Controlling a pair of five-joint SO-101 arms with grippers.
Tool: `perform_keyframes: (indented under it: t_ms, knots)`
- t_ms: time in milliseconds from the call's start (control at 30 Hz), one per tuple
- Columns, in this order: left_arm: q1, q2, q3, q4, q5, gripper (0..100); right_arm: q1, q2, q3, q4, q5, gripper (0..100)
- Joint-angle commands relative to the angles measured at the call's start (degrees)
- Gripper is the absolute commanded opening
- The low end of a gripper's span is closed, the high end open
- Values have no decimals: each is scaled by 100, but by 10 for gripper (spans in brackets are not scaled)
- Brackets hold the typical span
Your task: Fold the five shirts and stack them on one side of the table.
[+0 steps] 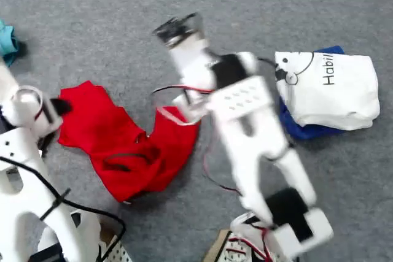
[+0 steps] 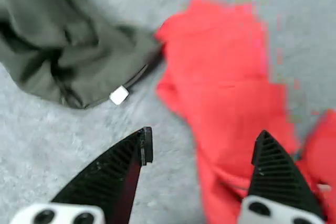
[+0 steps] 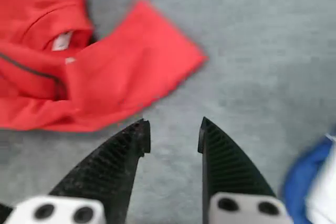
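A crumpled red shirt (image 1: pixel 126 142) lies left of the table's middle. My right gripper (image 3: pixel 173 124) stands open over bare grey cloth, just short of a corner of the red shirt (image 3: pixel 131 72); in the high view it (image 1: pixel 176 107) hangs at that shirt's right edge. My left gripper (image 2: pixel 205 135) is open wide above the red shirt's (image 2: pixel 231 72) edge, with nothing between its fingers, and sits at the shirt's left side (image 1: pixel 61 107). A dark grey-green shirt (image 2: pixel 58 51) lies bunched beside the red one. A folded white shirt (image 1: pixel 331 87) rests on a blue shirt (image 1: pixel 307 128) at the right.
A teal piece of cloth (image 1: pixel 7 41) shows at the table's left edge. The grey table (image 1: pixel 110 35) has free room along its far side. A blue edge (image 3: pixel 304 182) shows near my right gripper. Cables and the arm bases stand along the near edge.
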Motion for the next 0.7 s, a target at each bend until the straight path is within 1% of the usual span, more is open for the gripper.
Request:
perform_keyframes:
  t_ms: [0, 200, 300, 500, 667]
  knots:
    - [-387, -92, 844, -536, -316, 307, -549, 945, -435, 35, -369, 168]
    - [-985, -57, 1213, -571, -316, 307, -1033, 2246, -1701, 167, -466, 167]
    - [-1125, -40, 1336, -571, -316, 307, -1086, 2738, -2431, 167, -466, 167]
    - [-1090, -84, 1591, -571, -316, 307, -673, 4330, -4040, -44, -422, 167]
    - [-1090, -84, 1600, -571, -316, 307, -462, 5692, -5552, 237, -422, 167]
